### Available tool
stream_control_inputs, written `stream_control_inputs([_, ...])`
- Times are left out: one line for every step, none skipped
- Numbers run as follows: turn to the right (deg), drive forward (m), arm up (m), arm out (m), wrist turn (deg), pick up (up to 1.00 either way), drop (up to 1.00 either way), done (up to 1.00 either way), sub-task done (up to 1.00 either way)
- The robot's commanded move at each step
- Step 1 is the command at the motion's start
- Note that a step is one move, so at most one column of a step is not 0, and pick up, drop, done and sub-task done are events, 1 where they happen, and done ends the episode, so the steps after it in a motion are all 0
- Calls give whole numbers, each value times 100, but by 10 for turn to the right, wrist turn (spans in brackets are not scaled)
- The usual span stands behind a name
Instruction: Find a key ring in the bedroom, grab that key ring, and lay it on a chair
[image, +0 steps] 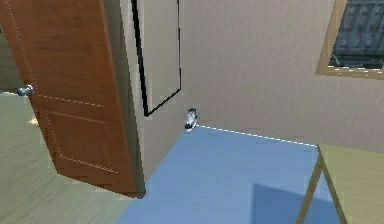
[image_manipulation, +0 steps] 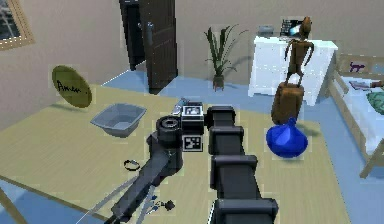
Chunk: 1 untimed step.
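Prob the key ring (image_manipulation: 131, 164): small bunch w/ blue bits & a black fob lying flat on the table (image_manipulation: 60, 150), just right of my gripper's fingers, near the bottom edge of the arm side view. Can't tell how my fingers stand, nor whether they hold anything. I judge it light, stiff, thin metal, slick, w/ little height to catch: take it across the bunch, low & gently, so it doesn't skid

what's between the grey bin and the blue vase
The far end of the dark arm, with its white marked squares, in the arm side view.
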Motion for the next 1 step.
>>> stream_control_inputs([0,0,0,0,450,0,0,0,0])
